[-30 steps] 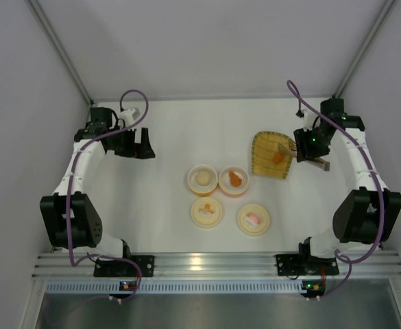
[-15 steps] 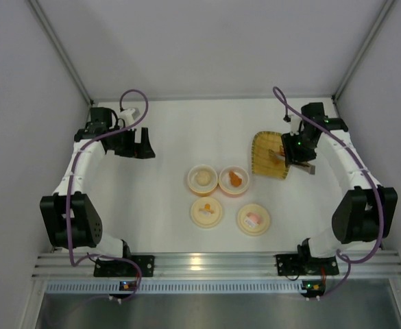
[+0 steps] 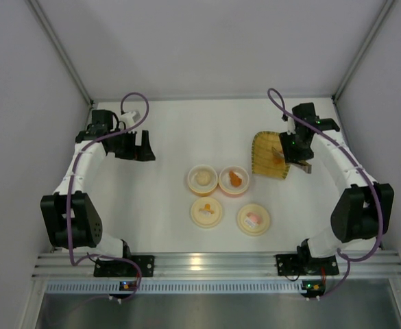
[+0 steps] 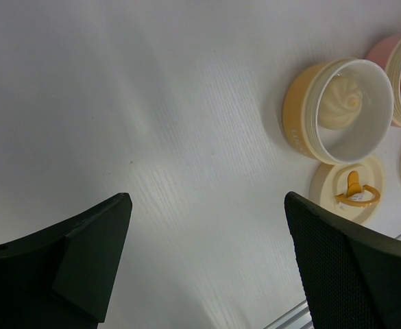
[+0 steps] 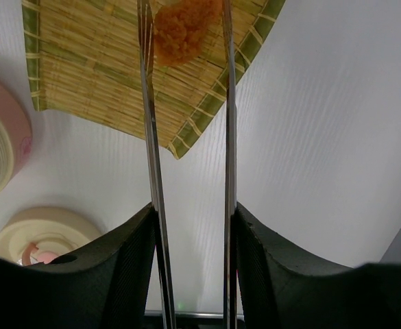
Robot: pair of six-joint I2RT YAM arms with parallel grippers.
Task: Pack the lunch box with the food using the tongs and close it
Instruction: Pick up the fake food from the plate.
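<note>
Cream-yellow tub [image 3: 202,179] was found open, a whitish ball [image 4: 342,103] inside. Pink tub [image 3: 234,195] was set touching its right side, an orange-tan piece [image 3: 235,180] within. Two cream lids [image 3: 206,211] were laid just nearer the arms than the tub. The ribbed tray [image 3: 262,161] was placed further right, bearing a second chunk [image 5: 183,27] flanked by the tongs [image 5: 149,137], which were pinched by the right gripper [image 5: 190,226]. The left gripper [image 4: 207,219] was held spread wide and empty, well to the tub's left.
</note>
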